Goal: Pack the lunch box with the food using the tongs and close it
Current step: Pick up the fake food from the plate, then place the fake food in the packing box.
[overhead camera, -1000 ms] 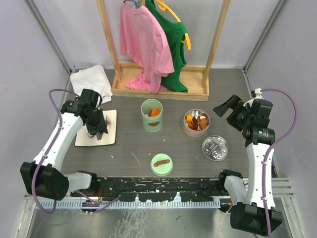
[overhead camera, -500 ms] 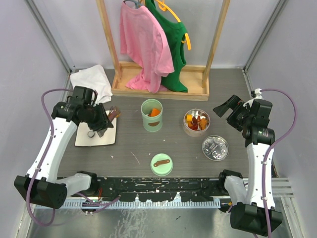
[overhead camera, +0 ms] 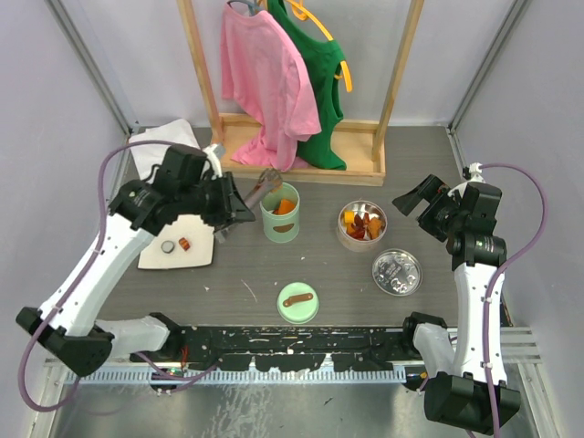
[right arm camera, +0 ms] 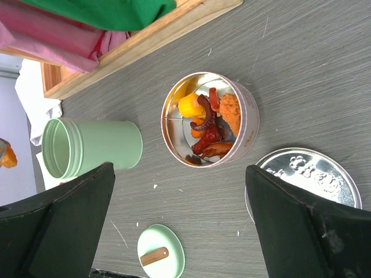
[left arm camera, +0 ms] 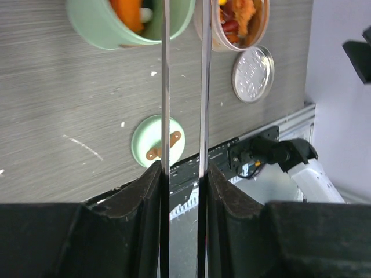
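Note:
My left gripper [overhead camera: 228,203] is shut on the tongs [overhead camera: 263,185], whose two thin arms [left arm camera: 164,87] run forward between its fingers [left arm camera: 148,191]. The tongs' tips reach over the lunch box [overhead camera: 280,212], an open mint-green cylinder with orange food [left arm camera: 127,11] inside. An orange piece [right arm camera: 6,155] shows at the tongs' tip, above the box's mouth. More food [overhead camera: 362,222] fills a round metal tin [right arm camera: 250,124]. The box's green lid [overhead camera: 297,302] lies on the table nearer the arms. My right gripper [overhead camera: 415,199] hangs open to the right of the tin, holding nothing.
The tin's silver lid [overhead camera: 397,272] lies right of the green lid. A beige board [overhead camera: 178,260] at the left carries a small orange piece [overhead camera: 184,244] and a grey round bit [overhead camera: 168,245]. A white cloth [overhead camera: 160,144] and a wooden rack [overhead camera: 292,164] with shirts stand behind.
My left arm has risen from the board and swung right, carrying the tongs to the lunch box. The right arm has not moved.

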`<state>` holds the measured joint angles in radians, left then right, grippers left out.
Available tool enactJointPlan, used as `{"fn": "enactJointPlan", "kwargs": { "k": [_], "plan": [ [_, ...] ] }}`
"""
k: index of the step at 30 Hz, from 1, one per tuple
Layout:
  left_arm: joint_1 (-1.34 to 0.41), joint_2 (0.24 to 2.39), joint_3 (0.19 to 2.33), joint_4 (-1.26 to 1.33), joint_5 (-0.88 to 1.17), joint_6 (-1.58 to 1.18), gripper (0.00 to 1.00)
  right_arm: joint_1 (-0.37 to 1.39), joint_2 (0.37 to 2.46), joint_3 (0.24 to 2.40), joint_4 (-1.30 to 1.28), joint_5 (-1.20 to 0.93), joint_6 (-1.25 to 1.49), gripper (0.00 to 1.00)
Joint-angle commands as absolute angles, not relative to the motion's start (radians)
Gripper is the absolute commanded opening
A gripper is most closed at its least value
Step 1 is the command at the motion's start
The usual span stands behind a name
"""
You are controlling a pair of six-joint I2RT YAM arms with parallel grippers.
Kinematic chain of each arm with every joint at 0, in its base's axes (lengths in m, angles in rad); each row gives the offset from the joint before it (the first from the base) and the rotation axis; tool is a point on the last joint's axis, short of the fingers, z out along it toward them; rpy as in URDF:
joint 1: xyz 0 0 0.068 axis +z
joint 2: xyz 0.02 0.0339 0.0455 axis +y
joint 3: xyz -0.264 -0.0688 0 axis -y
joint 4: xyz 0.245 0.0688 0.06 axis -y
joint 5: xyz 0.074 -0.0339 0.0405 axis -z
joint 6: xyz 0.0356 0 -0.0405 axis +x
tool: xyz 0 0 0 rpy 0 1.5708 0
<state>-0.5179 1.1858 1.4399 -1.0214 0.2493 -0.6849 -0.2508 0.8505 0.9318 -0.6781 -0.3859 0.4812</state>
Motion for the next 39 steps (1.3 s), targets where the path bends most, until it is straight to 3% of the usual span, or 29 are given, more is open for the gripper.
{"fn": "enactJointPlan", "kwargs": {
  "k": [1,17,33,39],
  "plan": [
    [-0.631,1.290,1.543,-0.934,0.208,-0.689,0.16,-0.254,0.831,0.961,-0.657,-0.369,0.472,1.00],
    [-0.984,1.666,1.720,-0.778,0.015,-0.664,0.16,-0.253,0.826,0.993,-0.692,-0.304,0.434,1.00],
    [-1.015,1.945,1.917,-0.818,0.049,-0.622,0.21,-0.253,0.835,0.994,-0.689,-0.311,0.432,1.00],
    [-1.015,1.944,1.937,-0.848,0.033,-0.601,0.31,-0.254,0.834,0.987,-0.687,-0.311,0.433,1.00]
  ]
}}
